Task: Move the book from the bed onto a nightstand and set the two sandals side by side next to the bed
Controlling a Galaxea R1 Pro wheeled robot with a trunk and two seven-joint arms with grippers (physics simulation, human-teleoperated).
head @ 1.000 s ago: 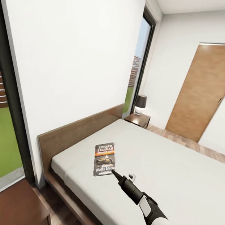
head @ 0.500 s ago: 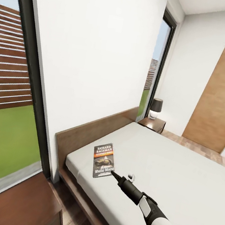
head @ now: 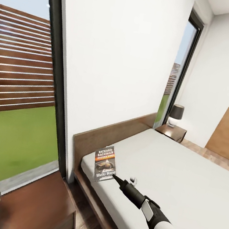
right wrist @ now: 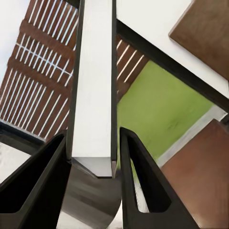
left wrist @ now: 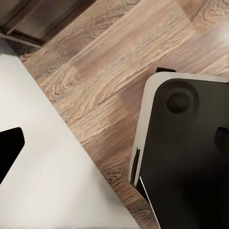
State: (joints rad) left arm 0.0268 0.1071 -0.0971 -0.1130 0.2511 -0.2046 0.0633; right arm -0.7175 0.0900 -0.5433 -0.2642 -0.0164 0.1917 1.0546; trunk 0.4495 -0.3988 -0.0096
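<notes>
The right arm's black claw [head: 116, 177] holds the dark orange-banded paperback book [head: 105, 163] by its near edge, its 2 fingers [right wrist: 143, 186] narrowly clamping it above the off-white, dark-framed bed [head: 179, 173].

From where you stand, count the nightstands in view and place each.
2. The near nightstand stands beside the bed, by the big window; the far nightstand sits at the bed's other side, carrying a lamp. The right fingers hold the book.
</notes>
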